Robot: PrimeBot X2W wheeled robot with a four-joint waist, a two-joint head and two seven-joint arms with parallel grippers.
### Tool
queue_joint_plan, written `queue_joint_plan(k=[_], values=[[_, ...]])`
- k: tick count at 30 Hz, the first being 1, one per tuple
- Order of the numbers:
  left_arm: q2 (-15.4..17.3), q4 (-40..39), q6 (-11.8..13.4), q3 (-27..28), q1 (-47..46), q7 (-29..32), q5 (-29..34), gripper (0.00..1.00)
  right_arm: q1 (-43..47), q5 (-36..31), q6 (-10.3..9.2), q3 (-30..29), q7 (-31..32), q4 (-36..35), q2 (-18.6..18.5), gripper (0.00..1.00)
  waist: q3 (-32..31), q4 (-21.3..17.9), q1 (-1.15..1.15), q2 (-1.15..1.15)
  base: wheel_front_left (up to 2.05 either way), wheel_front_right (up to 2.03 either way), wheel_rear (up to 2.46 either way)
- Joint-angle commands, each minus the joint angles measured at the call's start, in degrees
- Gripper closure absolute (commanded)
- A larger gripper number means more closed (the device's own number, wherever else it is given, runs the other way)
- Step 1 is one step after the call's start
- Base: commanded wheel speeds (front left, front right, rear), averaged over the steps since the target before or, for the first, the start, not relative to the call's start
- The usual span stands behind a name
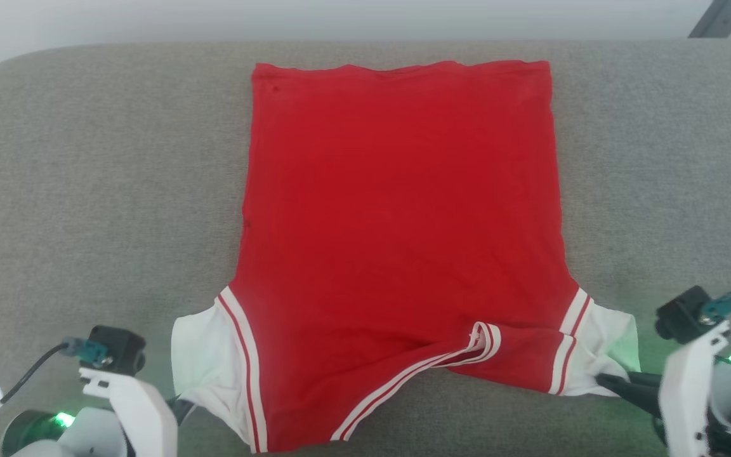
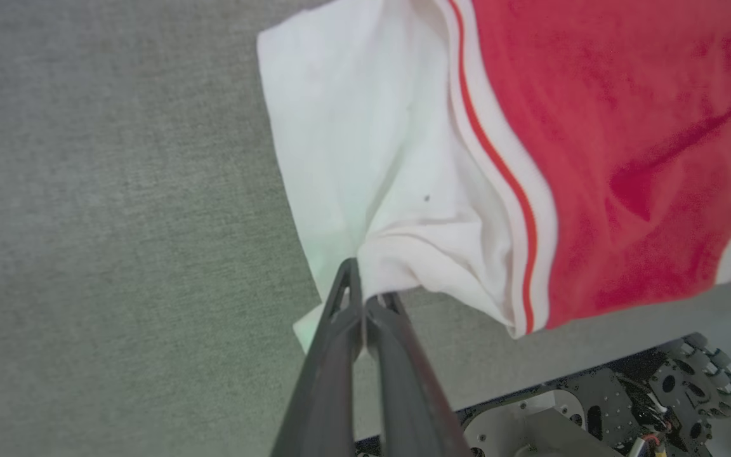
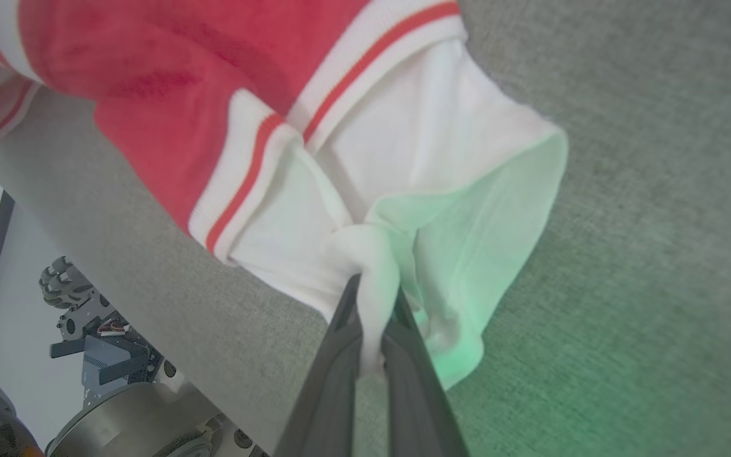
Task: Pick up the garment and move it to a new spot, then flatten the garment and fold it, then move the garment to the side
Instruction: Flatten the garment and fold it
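Observation:
The garment point(image 1: 397, 216) is a red jersey spread flat on the grey surface, its plain red side up and its hem toward the far edge. Its lettering is hidden. White inner fabric and white-striped trim show at the two near corners. My left gripper point(image 2: 363, 293) is shut on the white fabric point(image 2: 353, 190) of the near left corner; in the head view it sits at the lower left point(image 1: 181, 401). My right gripper point(image 3: 373, 298) is shut on a bunch of white fabric at the near right corner point(image 1: 600, 379). A striped edge point(image 1: 454, 355) lies folded across the near middle.
The grey cushioned surface point(image 1: 86, 190) reaches out wide on both sides of the garment. Its near edge runs just behind my grippers, and the robot's base with its wheels point(image 2: 689, 381) shows below that edge. A dark bar point(image 1: 717, 18) stands at the far right.

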Motion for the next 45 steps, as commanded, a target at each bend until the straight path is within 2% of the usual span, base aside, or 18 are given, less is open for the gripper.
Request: queue_joint_plan(k=[1, 2, 3, 4, 7, 12, 18, 24, 27, 28, 35, 45], values=[[-0.4, 0.2, -0.4, 0.0, -1.0, -0.1, 0.3, 1.00, 0.8, -0.6, -0.11, 0.0, -0.1, 0.9, 0.9, 1.00, 0.1, -0.1, 0.00, 0.00, 0.00, 0.00, 0.00], [-0.7, 0.6, -0.6, -0.2, -1.2, -0.3, 0.5, 1.00, 0.7, -1.8, -0.11, -0.2, -0.5, 2.3, 2.2, 0.73, 0.2, -0.2, 0.00, 0.00, 0.00, 0.00, 0.00], [-0.9, 1.0, -0.8, -0.5, -1.7, -0.4, 1.0, 1.00, 0.5, -3.0, -0.13, -0.7, -0.8, 3.6, 3.5, 0.03, 0.2, -0.4, 0.00, 0.00, 0.00, 0.00, 0.00], [-1.3, 1.4, -1.2, -0.6, -2.1, -0.4, 1.1, 1.00, 0.4, -3.8, -0.13, -0.9, -0.9, 4.7, 4.7, 0.00, 0.3, -0.5, 0.00, 0.00, 0.00, 0.00, 0.00], [-2.0, 2.4, -1.6, -0.9, -3.3, -0.6, 1.8, 1.00, 0.3, -5.7, -0.40, -2.0, -0.2, 6.7, 7.0, 0.00, 0.2, -0.9, 0.00, 0.00, 0.00, 0.00, 0.00], [-3.1, 3.2, -2.0, -0.9, -4.5, -1.3, 2.6, 1.00, 0.4, -7.5, -0.31, -6.3, 0.3, 4.9, 7.0, 0.00, 0.0, -1.4, 0.00, 0.00, 0.00, 0.00, 0.00], [-3.9, 3.2, -2.1, -1.0, -5.5, -2.0, 3.1, 1.00, 0.3, -10.1, -0.06, -16.3, -0.5, 0.6, 7.1, 0.00, 0.4, -1.6, 0.00, 0.00, 0.00, 0.00, 0.00], [-5.3, 2.8, -2.6, -1.5, -8.0, -1.7, 4.1, 1.00, -4.4, -16.8, -0.06, -27.0, -1.7, -0.6, 11.3, 0.00, 2.8, -0.5, 0.00, 0.00, 0.00, 0.00, 0.00], [-6.3, 2.9, -3.3, -2.0, -10.1, -1.3, 4.9, 1.00, -9.0, -21.4, -0.07, -30.1, -1.5, 0.6, 13.3, 0.00, 4.6, 0.9, 0.00, 0.00, 0.00, 0.00, 0.00], [-6.8, 3.1, -3.7, -2.2, -10.9, -1.1, 5.3, 1.00, -10.6, -21.8, -0.06, -30.9, -1.1, 1.5, 14.6, 0.00, 5.2, 1.5, 0.00, 0.00, 0.00, 0.00, 0.00], [-10.5, 5.4, -6.5, -3.8, -16.7, -0.2, 6.8, 1.00, -24.0, -27.6, -0.07, -31.2, 1.9, 11.2, 16.7, 0.00, 9.6, 6.8, 0.00, 0.00, 0.00, 0.00, 0.00], [-16.8, 11.2, -10.7, -6.1, -23.0, -1.1, 8.3, 1.00, -39.9, -26.7, -0.05, -27.9, 10.6, 31.6, 16.1, 0.00, 15.5, 14.2, 0.00, 0.00, 0.00, 0.00, 0.00]])
